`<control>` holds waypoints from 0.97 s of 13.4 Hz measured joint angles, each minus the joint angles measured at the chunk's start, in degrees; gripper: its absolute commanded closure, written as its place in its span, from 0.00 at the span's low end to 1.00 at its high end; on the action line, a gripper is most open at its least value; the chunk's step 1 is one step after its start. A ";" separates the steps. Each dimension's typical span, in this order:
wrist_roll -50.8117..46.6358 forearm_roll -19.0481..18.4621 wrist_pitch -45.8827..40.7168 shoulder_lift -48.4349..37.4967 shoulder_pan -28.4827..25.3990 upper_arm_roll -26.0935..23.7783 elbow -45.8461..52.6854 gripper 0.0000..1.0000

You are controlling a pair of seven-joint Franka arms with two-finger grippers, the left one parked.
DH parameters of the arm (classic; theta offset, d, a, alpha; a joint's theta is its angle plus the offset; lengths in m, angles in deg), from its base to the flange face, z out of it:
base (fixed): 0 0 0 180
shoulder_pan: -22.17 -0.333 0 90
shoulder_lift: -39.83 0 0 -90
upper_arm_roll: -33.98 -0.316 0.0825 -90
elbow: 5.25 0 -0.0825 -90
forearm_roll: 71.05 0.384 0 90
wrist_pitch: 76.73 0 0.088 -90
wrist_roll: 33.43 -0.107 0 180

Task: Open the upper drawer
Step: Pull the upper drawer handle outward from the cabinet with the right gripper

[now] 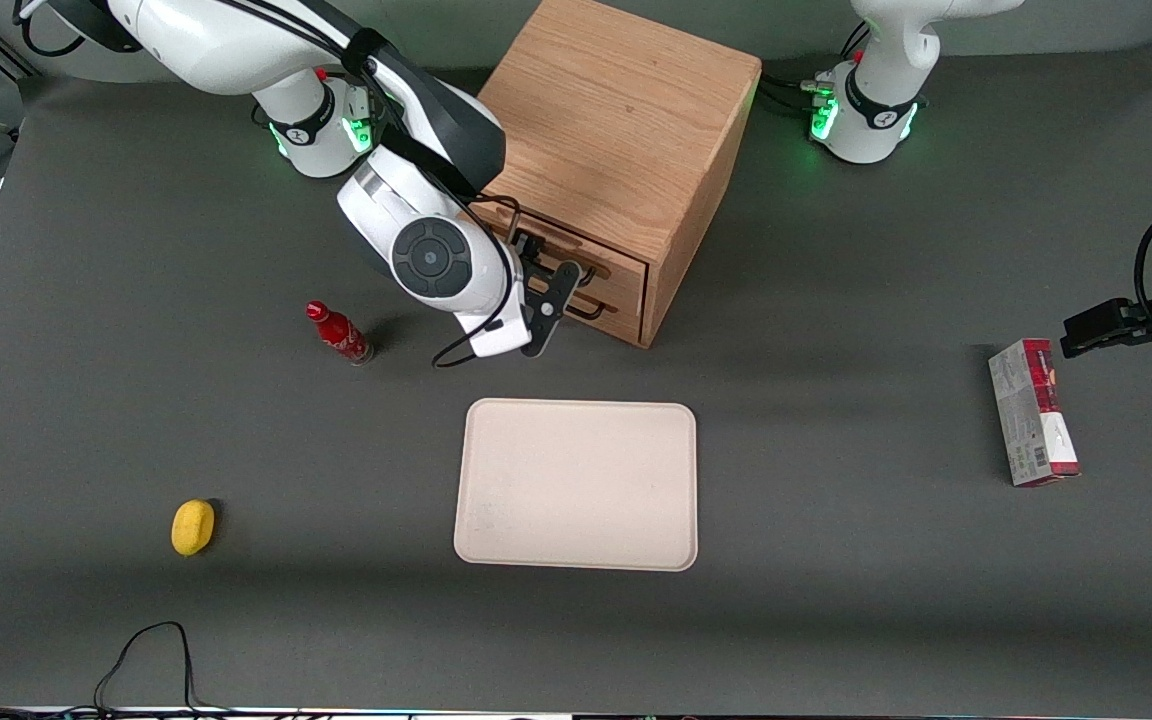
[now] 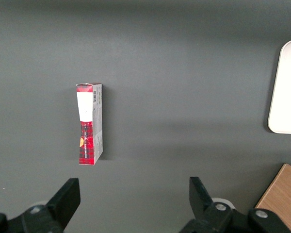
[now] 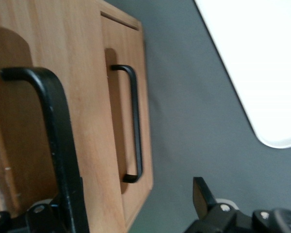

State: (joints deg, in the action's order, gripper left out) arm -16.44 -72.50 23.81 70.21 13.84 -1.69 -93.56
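Yellow lemon-like object nearest camera, beige tray mid table, oak cabinet above tray.
Tool sits at cabinet front, fingers spread, one hooked behind upper drawer handle; drawer looks barely out. Lower drawer has own black handle. Red bottle near working arm; carton toward parked arm's end.

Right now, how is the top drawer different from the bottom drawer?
The upper drawer sits above the lower drawer. The open pincer is at the upper drawer's handle, with one finger hooked behind the bar. The lower drawer's handle has nothing touching it. Both have light wood fronts and long black handles.
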 measured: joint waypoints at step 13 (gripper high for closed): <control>10.37 -7.08 -4.17 9.03 1.94 10.19 18.04 0.00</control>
State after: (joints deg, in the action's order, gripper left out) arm -6.07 -79.58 19.64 79.23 15.78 8.50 -75.52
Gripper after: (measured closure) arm 0.000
